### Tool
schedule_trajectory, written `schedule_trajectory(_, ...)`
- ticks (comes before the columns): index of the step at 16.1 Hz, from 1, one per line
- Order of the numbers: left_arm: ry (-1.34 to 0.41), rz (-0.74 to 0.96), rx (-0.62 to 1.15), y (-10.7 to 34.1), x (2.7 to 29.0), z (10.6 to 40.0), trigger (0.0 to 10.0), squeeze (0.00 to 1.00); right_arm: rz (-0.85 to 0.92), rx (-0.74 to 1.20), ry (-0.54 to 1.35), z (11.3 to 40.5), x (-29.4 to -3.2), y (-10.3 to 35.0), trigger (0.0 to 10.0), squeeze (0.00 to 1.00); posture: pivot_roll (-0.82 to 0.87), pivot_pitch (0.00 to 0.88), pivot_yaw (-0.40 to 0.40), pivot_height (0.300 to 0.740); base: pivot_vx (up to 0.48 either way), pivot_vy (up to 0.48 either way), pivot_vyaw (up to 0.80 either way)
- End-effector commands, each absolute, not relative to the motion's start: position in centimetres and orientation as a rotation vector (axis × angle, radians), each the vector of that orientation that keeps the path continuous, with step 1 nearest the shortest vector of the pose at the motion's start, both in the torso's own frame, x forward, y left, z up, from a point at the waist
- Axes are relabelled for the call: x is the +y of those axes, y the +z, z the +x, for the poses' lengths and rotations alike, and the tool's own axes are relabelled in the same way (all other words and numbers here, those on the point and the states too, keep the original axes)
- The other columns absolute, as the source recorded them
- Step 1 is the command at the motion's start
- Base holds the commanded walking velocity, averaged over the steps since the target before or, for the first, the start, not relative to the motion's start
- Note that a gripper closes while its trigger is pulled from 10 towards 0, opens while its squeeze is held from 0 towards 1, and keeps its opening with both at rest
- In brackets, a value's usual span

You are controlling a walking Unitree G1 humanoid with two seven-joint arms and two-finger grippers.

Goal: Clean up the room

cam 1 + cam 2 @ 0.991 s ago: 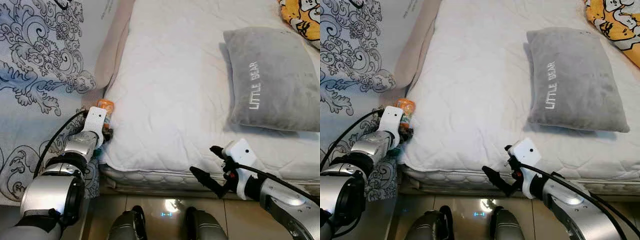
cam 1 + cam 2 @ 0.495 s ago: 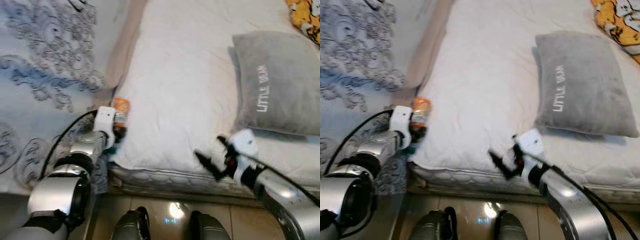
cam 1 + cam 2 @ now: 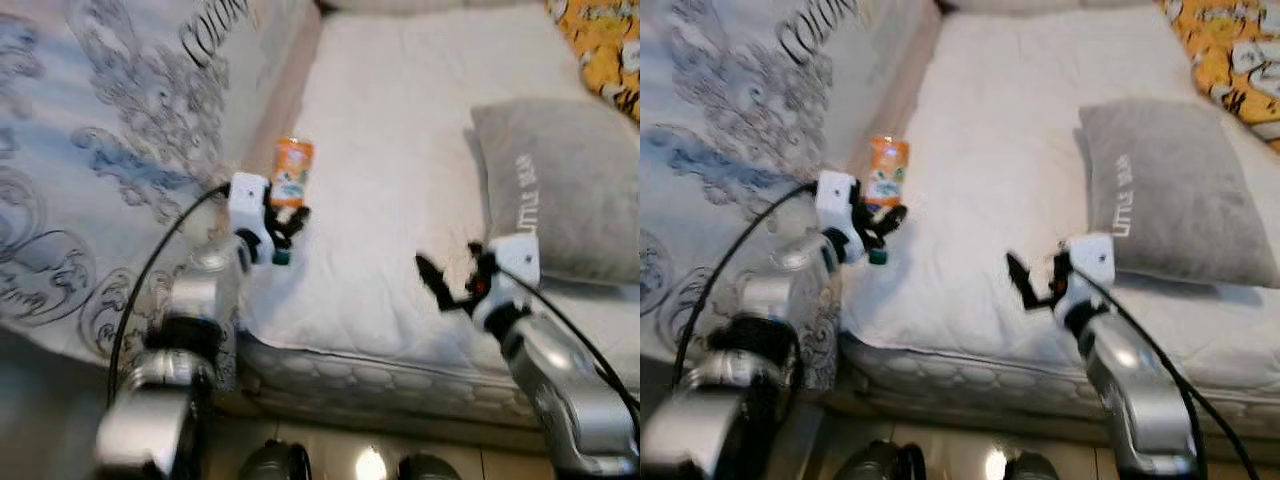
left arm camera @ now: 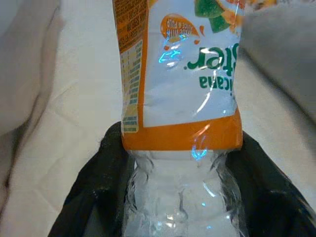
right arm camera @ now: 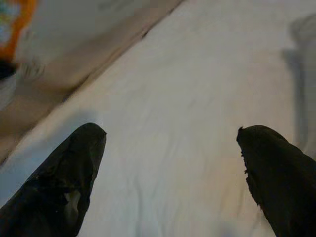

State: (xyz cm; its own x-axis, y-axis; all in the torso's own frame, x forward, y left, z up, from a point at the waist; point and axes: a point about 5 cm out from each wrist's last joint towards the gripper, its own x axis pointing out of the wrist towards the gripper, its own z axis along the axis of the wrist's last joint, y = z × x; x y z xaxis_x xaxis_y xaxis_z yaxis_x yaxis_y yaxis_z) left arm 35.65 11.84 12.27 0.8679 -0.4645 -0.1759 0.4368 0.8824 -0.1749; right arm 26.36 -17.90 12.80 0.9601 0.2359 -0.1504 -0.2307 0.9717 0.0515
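Note:
A clear plastic bottle (image 3: pixel 291 172) with an orange and white label is held at the left edge of the bed, label end pointing away from me. My left gripper (image 3: pixel 283 228) is shut on its clear lower part; in the left wrist view the bottle (image 4: pixel 182 98) sits between the black fingers (image 4: pixel 94 197). My right gripper (image 3: pixel 450 272) hovers open over the white mattress (image 3: pixel 390 140), near its front edge. The right wrist view shows its fingertips (image 5: pixel 64 182) spread apart above the bare sheet, with nothing between them.
A grey pillow (image 3: pixel 560 190) lettered "LITTLE BEAR" lies on the bed's right side, just beyond my right gripper. A yellow cartoon blanket (image 3: pixel 600 40) is at the far right corner. A patterned quilt (image 3: pixel 100 150) hangs along the left of the bed. Tiled floor runs below the mattress edge.
The whole view has shifted and blurred, so the camera moved. My left arm has lifted the bottle higher beside the bed. My right gripper stayed at about the same height above the sheet.

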Motion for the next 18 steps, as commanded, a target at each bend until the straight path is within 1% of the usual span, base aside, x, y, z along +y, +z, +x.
schedule_trajectory(1,-0.453,-0.134,0.208,12.7,12.1,35.4,0.0,0.00,0.056,0.156,0.222,26.5,-17.8,12.5,10.0,0.00,-0.08,0.000,0.131,0.740,0.000,0.000,0.00)
schedule_trajectory(2,-0.431,-0.069,0.192,12.4,12.0,34.0,4.6,0.00,0.056,0.139,0.209,26.4,-17.5,12.5,10.0,0.00,-0.07,0.000,0.118,0.740,0.000,0.000,0.00)
schedule_trajectory(3,-0.400,-0.017,0.172,12.2,12.3,32.7,10.0,0.00,0.028,0.132,0.203,26.1,-17.1,12.2,10.0,0.00,-0.06,0.000,0.109,0.740,0.000,0.000,0.00)
schedule_trajectory(4,-0.326,0.020,0.130,12.3,12.7,31.6,10.0,0.00,0.030,0.148,0.190,25.6,-16.7,11.7,10.0,0.00,-0.05,0.000,0.100,0.740,0.000,0.000,0.00)
schedule_trajectory(5,-0.265,0.032,0.084,12.7,12.8,30.7,10.0,0.41,0.047,0.152,0.177,25.2,-16.6,11.4,10.0,0.00,-0.04,0.000,0.096,0.740,0.000,0.000,0.80)
schedule_trajectory(6,-0.202,-0.011,0.048,13.1,12.9,30.0,10.0,0.48,0.050,0.143,0.177,24.9,-16.3,11.4,10.0,0.00,-0.05,0.000,0.095,0.740,0.000,0.000,0.80)
schedule_trajectory(7,-0.197,-0.029,0.029,13.4,13.1,29.2,10.0,0.52,0.034,0.129,0.160,24.5,-16.4,11.4,10.0,0.00,-0.05,0.000,0.089,0.740,0.000,0.000,0.80)
schedule_trajectory(8,-0.161,-0.016,-0.005,13.8,13.6,28.6,10.0,0.47,0.040,0.128,0.128,24.1,-16.7,11.3,10.0,0.00,-0.04,0.000,0.081,0.740,0.000,0.000,0.80)
schedule_trajectory(9,-0.153,0.012,0.016,13.6,13.7,28.4,10.0,0.47,0.042,0.128,0.124,24.0,-16.8,11.2,10.0,0.00,-0.04,0.000,0.079,0.740,0.000,0.000,0.80)
schedule_trajectory(10,-0.196,0.006,0.036,13.4,13.9,27.8,10.0,0.37,0.028,0.133,0.114,23.8,-16.8,11.0,10.0,0.00,-0.04,0.000,0.074,0.740,0.000,0.000,0.80)
schedule_trajectory(11,-0.227,0.030,0.044,13.2,14.0,27.2,10.0,0.00,0.026,0.141,0.112,23.7,-16.8,10.8,10.0,0.00,-0.04,0.000,0.070,0.740,0.000,0.000,0.80)
schedule_trajectory(12,-0.245,0.064,0.088,12.7,14.4,26.3,10.0,0.00,0.051,0.136,0.138,23.5,-16.3,10.9,10.0,0.00,-0.03,0.000,0.063,0.740,0.000,0.000,0.80)
schedule_trajectory(13,-0.244,0.081,0.094,12.6,14.5,26.1,10.0,0.00,0.059,0.131,0.149,23.4,-16.2,11.0,10.0,0.00,-0.03,0.000,0.063,0.740,0.000,0.000,0.80)
schedule_trajectory(14,-0.247,0.059,0.125,12.4,14.8,25.4,10.0,0.00,0.080,0.139,0.131,23.3,-16.1,10.8,10.0,0.00,-0.02,0.000,0.061,0.740,0.000,0.000,0.80)
schedule_trajectory(16,-0.254,0.070,0.117,12.6,15.0,25.0,10.0,0.00,0.132,0.156,0.125,23.1,-16.1,10.5,10.0,0.00,-0.02,0.000,0.059,0.740,0.000,0.000,0.80)
schedule_trajectory(18,-0.315,0.063,0.123,12.5,14.7,24.5,10.0,0.00,0.149,0.159,0.157,23.0,-15.9,10.5,10.0,0.00,-0.01,0.000,0.054,0.740,0.000,0.000,0.80)
